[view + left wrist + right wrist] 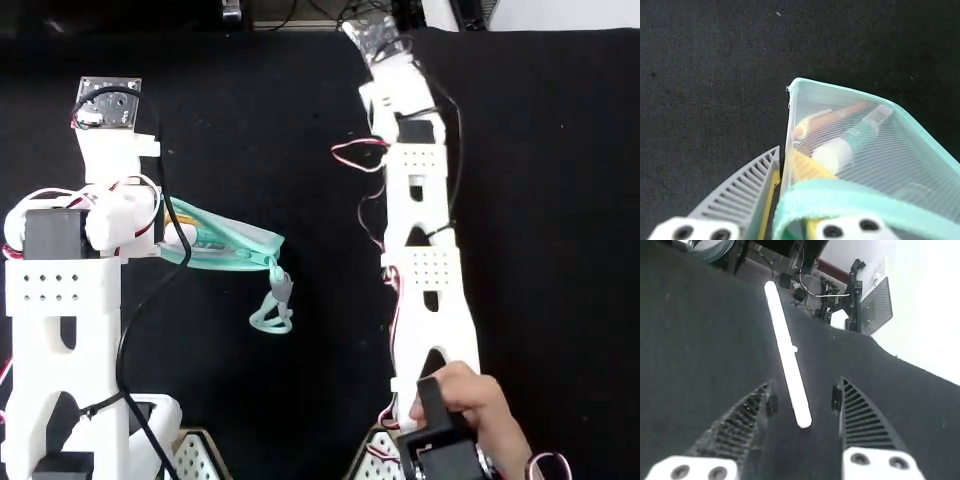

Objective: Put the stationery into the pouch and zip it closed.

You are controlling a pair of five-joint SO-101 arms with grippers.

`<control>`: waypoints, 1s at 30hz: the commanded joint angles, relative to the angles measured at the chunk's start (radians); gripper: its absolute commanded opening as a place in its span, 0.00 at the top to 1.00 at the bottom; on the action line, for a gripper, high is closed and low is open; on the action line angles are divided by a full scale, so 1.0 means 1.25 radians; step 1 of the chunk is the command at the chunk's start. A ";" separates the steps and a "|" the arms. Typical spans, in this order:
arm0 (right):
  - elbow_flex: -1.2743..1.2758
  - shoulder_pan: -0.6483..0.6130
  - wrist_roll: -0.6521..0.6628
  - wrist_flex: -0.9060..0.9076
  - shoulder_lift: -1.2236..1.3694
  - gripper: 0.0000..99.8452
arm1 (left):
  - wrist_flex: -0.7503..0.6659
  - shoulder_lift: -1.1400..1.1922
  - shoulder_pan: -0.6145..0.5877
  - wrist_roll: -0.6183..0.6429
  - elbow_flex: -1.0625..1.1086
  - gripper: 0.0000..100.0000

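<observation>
A see-through pouch (235,245) with a teal rim hangs from my left gripper (175,235) over the black table, its teal pull loop (272,310) dangling below. In the left wrist view the pouch (865,150) holds an orange pen (825,120) and a white-and-green item (840,152). My left gripper (785,175) is shut on the pouch's edge, with the grey finger (740,200) outside the wall. My right gripper (802,390) is open near the table's far edge, and the end of a white pen (787,355) lies on the cloth between its fingers. The right gripper (375,40) is stretched far back.
Black cloth (250,120) covers the table. A person's hand (475,400) rests near the right arm's base at the front. Red and black cables (355,155) loop beside the right arm. Beyond the far edge stand room items and a grey mesh panel (875,305).
</observation>
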 commanded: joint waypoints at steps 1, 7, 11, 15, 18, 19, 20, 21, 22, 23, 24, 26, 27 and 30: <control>-0.024 -0.009 0.009 -0.042 -0.009 0.82 | -0.012 0.006 -0.003 0.004 0.013 0.97; 0.013 -0.009 0.014 -0.055 -0.025 0.97 | -0.010 0.006 -0.003 0.004 0.013 0.97; 0.031 -0.009 0.014 -0.049 -0.040 0.99 | -0.010 0.006 -0.003 0.004 0.013 0.97; 0.009 0.001 0.009 0.017 -0.069 0.99 | -0.011 0.006 -0.003 0.004 0.013 0.97; -0.023 0.004 0.009 0.055 -0.091 0.98 | -0.011 0.006 -0.003 0.004 0.013 0.97; -0.031 0.004 0.009 0.061 -0.096 0.98 | -0.012 0.006 -0.003 0.004 0.013 0.97; -0.036 0.005 0.009 0.063 -0.099 0.98 | -0.012 0.006 -0.003 0.004 0.013 0.97; -0.045 0.006 0.009 0.063 -0.100 0.98 | -0.012 0.006 -0.003 0.004 0.013 0.97; -0.052 0.011 0.009 0.064 -0.100 0.98 | -0.011 0.006 -0.003 0.004 0.013 0.97; -0.063 0.016 0.009 0.064 -0.100 0.98 | -0.011 0.006 -0.003 0.004 0.013 0.97; -0.071 0.022 0.009 0.065 -0.100 0.98 | -0.010 0.006 -0.003 0.004 0.012 0.97; -0.073 0.036 0.009 0.082 -0.109 0.98 | -0.010 0.006 -0.003 0.004 0.012 0.97; -0.073 0.041 0.009 0.099 -0.118 0.98 | -0.011 0.006 -0.003 0.004 0.012 0.97; -0.073 0.052 0.009 0.169 -0.148 0.96 | -0.012 0.006 -0.003 0.004 0.009 0.97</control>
